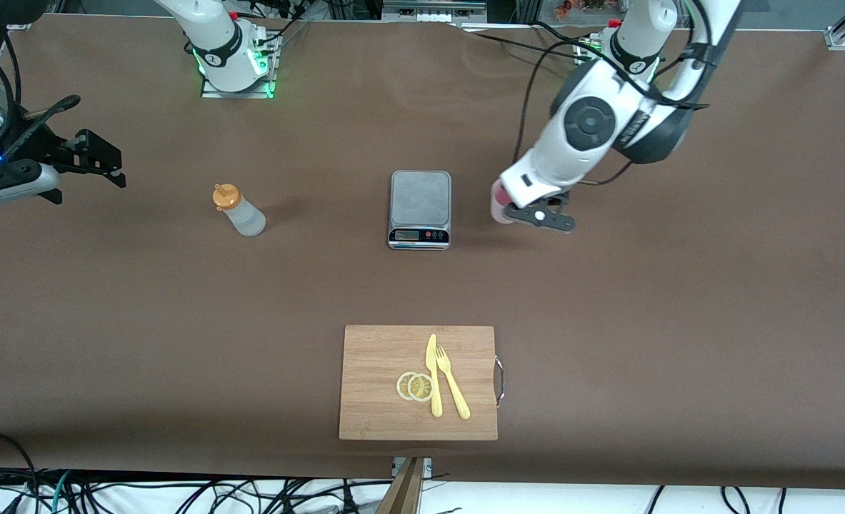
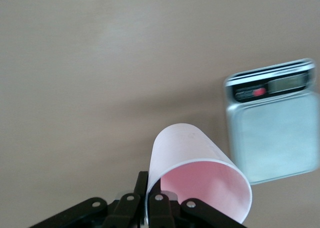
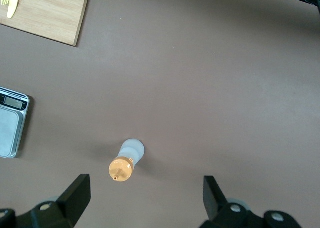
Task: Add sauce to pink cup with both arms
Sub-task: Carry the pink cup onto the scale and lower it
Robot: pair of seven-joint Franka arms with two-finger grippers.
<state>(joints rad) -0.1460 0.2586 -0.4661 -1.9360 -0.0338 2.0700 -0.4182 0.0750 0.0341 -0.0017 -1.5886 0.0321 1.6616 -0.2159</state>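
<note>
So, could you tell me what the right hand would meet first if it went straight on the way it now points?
Probably bare tabletop: the open right hand looks down with the sauce bottle just off its centre line, though depth is unclear.

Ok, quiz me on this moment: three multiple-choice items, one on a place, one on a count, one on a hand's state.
1. The translucent squeeze bottle with orange cap stands:
A. on the grey scale
B. on the table toward the right arm's end
C. on the bamboo cutting board

2. Lemon slices on the board:
A. two
B. four
C. none

3. The left hand is:
A. open above the scale
B. shut on the pale pink plastic cup
C. holding the fork

Answers: 1 B, it stands apart from the scale. 2 A, two overlapping rounds. 3 B, its fingers pinch the rim.
</note>
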